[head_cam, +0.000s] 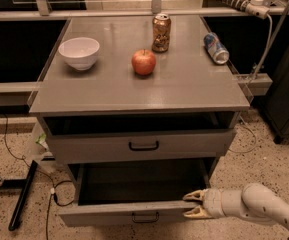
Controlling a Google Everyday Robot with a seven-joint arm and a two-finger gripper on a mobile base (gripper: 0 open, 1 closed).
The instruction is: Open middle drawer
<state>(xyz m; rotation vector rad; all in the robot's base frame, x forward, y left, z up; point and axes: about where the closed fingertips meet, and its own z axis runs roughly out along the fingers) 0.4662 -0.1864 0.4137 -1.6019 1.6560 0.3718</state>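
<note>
The middle drawer (pixel 134 213) is the wide grey one with a small black bar handle (pixel 145 217). It stands pulled well out, showing a deep dark interior. My gripper (pixel 194 204) is at the right end of its front panel. One cream fingertip (pixel 196 196) sits inside the front edge and the other outside, open around the panel. The pale arm (pixel 256 206) comes in from the lower right. Above, the top drawer (pixel 139 145) with its own black handle stands slightly out.
On the grey cabinet top (pixel 184 89) stand a white bowl (pixel 79 52), a red apple (pixel 143 62), an upright can (pixel 161 32) and a can lying on its side (pixel 216 48). A black bar (pixel 21 196) and cables lie on the speckled floor at the left.
</note>
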